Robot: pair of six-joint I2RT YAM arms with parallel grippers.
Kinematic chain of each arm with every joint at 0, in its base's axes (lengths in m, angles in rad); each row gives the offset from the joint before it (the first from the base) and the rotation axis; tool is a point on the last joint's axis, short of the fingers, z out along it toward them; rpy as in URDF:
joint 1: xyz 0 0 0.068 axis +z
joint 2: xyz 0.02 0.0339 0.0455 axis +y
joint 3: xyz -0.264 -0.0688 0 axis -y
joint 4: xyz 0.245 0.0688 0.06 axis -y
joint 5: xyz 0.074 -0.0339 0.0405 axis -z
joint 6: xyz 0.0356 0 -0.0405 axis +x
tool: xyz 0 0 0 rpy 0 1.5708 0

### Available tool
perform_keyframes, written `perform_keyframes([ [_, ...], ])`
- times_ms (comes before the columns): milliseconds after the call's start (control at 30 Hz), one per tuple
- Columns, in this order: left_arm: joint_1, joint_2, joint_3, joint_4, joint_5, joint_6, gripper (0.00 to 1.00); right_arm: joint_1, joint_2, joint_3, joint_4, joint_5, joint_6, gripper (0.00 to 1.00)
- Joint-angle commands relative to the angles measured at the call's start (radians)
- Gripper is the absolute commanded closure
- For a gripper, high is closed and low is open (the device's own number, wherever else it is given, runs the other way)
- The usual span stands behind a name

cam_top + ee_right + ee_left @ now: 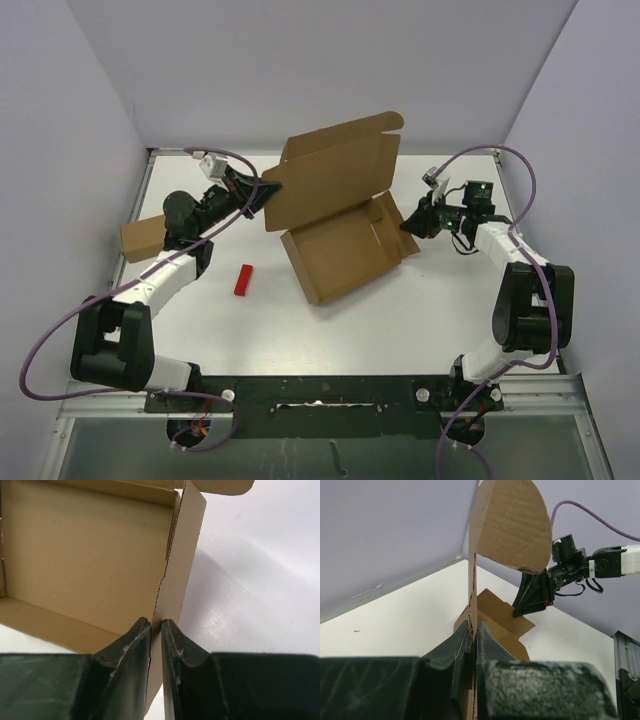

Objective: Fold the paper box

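Standing in the middle of the top view, the paper box (345, 250) is resting on the bench (380, 330), its tray walls seemingly raised and its lid tilting up behind. The left pincer (262, 188) is clenching the lid's left edge. The right pincer (408, 227) is straddling the right wall; I cannot tell whether it is pressing. I am judging the work about half done: closing the lid and tucking its flaps are waiting. No label or writing is showing.

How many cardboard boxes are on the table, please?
2: the large open paper box at the centre, and a small brown box at the left edge, by the left arm. None looks hidden.
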Motion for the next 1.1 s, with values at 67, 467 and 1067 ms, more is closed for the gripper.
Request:
perform_keyframes([
  [67,-0.013,-0.046,-0.004,0.049,0.054,0.022,1.00,-0.024,0.043,0.022,-0.070,-0.172,0.015,0.76],
  [467,-0.008,-0.052,-0.006,0.058,0.085,0.023,1.00,-0.079,0.066,0.131,-0.273,-0.253,-0.113,0.47],
  [1067,-0.007,-0.071,-0.015,0.113,0.117,0.015,1.00,-0.234,0.198,0.176,-0.215,0.095,0.092,0.97],
])
